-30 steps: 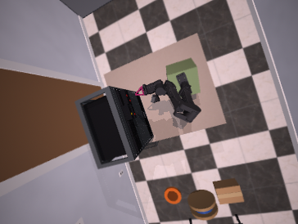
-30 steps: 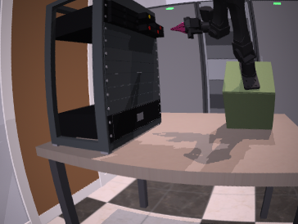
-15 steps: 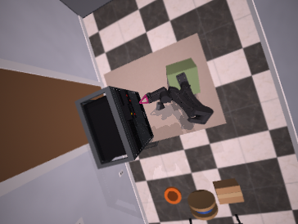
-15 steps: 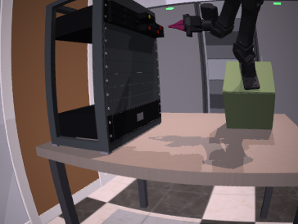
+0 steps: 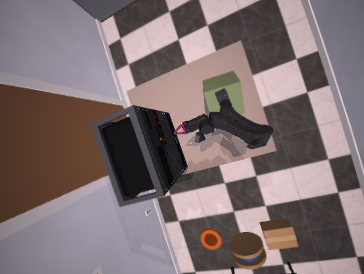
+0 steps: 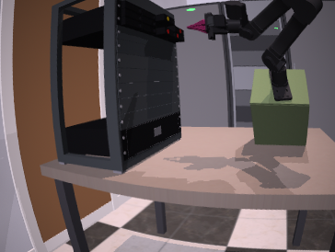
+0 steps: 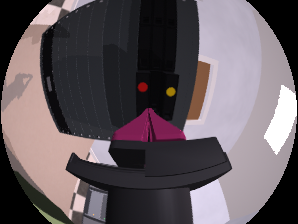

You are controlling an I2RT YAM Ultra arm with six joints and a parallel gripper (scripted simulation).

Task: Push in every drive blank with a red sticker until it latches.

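Rack (image 6: 111, 87): we see a dark open-frame unit standing upright near the table's edge, its front face turned toward the arm; in the top view it lies at about 9 o'clock from the arm.

Table (image 6: 216, 184): a tan top carrying the rack and a green block (image 6: 281, 110).

Drive blanks: near the top of the rack's front, at least two units stand proud of the face. In the exterior view we mark a yellow sticker (image 6: 168, 18) on the upper one and three red stickers.

Wrist view: one red sticker (image 7: 143, 87) and one yellow sticker (image 7: 170, 91) show side by side, just above the finger tips (we cannot tell which blank each belongs to here).

Gripper (image 6: 199, 26): the magenta fingers are pressed together to a point with nothing between them. They aim at the rack's upper front, level with the protruding blanks, close to them but apart in the exterior view.

Arm (image 6: 276, 51): dark, rising from the green block and bending toward 9 o'clock.

Floor items: an orange ring (image 5: 211, 239), a round stool (image 5: 246, 249) and a box (image 5: 278, 233), at 6 o'clock in the top view.
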